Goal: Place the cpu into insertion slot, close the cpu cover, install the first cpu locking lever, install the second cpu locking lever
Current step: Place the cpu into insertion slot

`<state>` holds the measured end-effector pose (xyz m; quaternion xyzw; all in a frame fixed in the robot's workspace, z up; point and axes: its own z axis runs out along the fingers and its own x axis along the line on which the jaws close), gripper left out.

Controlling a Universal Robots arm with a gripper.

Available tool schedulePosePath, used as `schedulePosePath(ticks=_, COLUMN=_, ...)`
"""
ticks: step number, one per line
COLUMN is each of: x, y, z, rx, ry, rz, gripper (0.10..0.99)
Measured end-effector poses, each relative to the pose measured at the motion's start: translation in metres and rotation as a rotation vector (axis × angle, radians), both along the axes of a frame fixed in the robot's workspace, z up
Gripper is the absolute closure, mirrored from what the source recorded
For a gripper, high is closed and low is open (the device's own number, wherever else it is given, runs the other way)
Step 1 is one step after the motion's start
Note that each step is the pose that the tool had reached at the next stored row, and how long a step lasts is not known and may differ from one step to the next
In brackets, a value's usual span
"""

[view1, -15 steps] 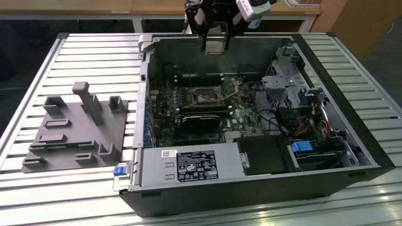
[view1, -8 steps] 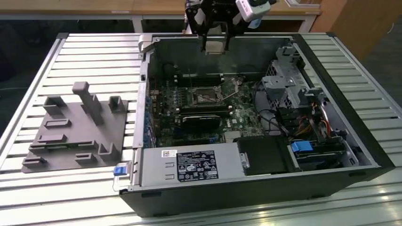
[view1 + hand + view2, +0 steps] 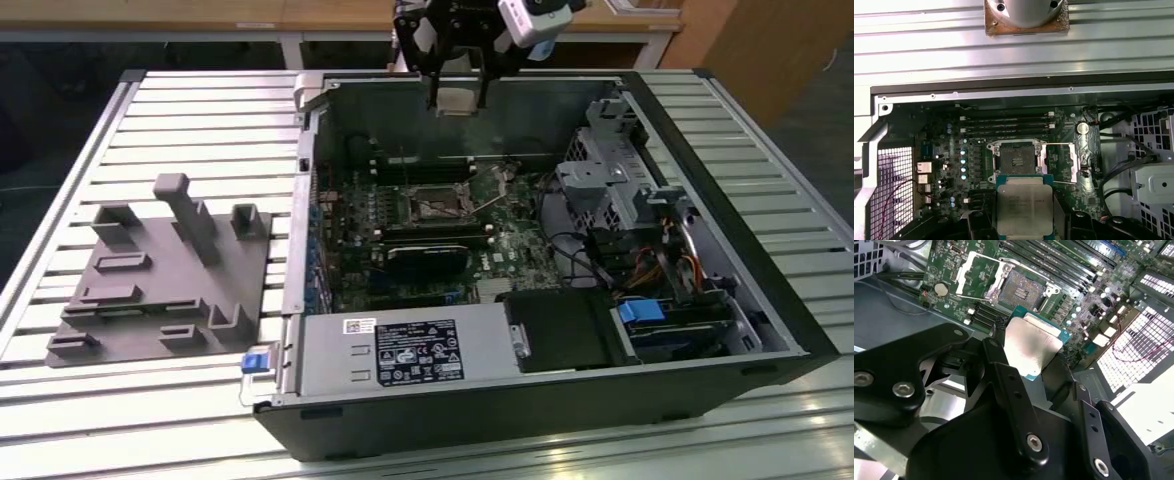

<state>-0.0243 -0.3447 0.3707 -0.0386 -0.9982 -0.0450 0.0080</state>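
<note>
exterior view, pincer [image 3: 454, 92]: seen high over the far wall of the open computer case [image 3: 747, 330], pinched on the cpu [image 3: 454, 102].
exterior view, insertion slot [image 3: 434, 207]: set in the green board [image 3: 514, 262], well apart from the chip.
exterior view, bench [image 3: 134, 400]: slatted metal; the case is carried on it, with a grey fixture [image 3: 160, 270] beside it on the exterior view's left.
second wrist view, cpu [image 3: 1031, 347]: silvery top shown, clamped at opposite edges between black fingers [image 3: 1004, 370].
second wrist view, insertion slot [image 3: 1021, 287]: uncovered, nothing seated; the cpu cover [image 3: 963, 274] is swung open beside it.
first wrist view, cpu [image 3: 1021, 210]: held well clear of the insertion slot [image 3: 1016, 160], not in it.
first wrist view, cpu cover [image 3: 1074, 167]: folded out to one side of the slot; memory slots [image 3: 1004, 125] are seen on the slot's far side.
</note>
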Motion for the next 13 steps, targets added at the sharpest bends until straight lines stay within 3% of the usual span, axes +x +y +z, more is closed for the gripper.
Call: schedulePosePath(ticks=13, x=0.0000, y=0.0000, z=-0.0006, rx=0.000, ry=0.0000, rz=-0.075, gripper=0.549)
